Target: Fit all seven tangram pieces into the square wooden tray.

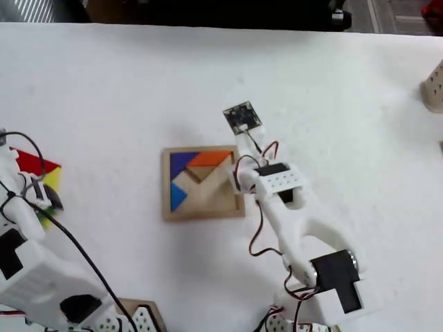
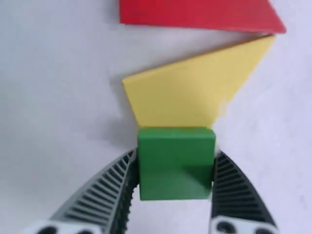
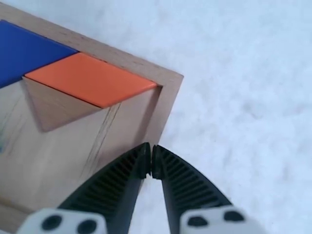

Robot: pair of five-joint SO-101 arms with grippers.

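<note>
In the high view, the square wooden tray (image 1: 167, 187) is seen partly filled mid-frame on the white table (image 1: 124, 83), with the right arm (image 1: 291, 214) beside its right rim and the left arm (image 1: 28, 263) at the lower left; a dark strip of room is shown along the top. In the left wrist view, the green square (image 2: 175, 170) is clamped between the fingers of the left gripper (image 2: 175, 157) and touches the yellow piece (image 2: 195, 92), so a straight lift is advised lest that piece be dragged. In the right wrist view, the right gripper (image 3: 151, 163) is closed tip to tip, empty, above the tray's rim.

a white table (image 1: 138, 83) runs back to a dark strip of room (image 1: 208, 10) beyond its far edge.
</note>
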